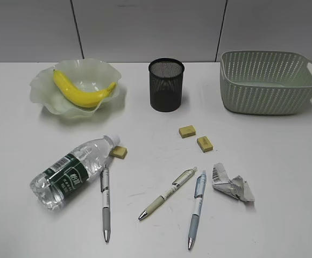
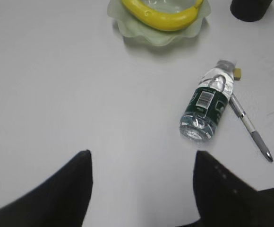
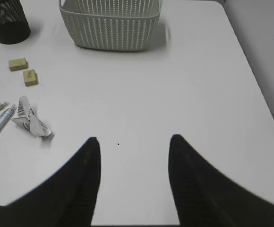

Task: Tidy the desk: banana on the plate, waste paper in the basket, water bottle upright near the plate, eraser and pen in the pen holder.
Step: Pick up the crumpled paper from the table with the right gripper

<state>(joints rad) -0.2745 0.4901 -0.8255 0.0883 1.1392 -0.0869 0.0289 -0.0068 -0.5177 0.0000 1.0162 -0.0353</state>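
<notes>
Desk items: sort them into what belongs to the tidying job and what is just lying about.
Job: banana already on plate; waste paper; basket; water bottle lying down; three erasers; three pens; pen holder.

Lying about: nothing else shows on the desk.

Yellow banana in a pale-green translucent plate; black mesh pen holder; sage-green woven basket; clear water bottle, dark green label; tan erasers; white desk.
</notes>
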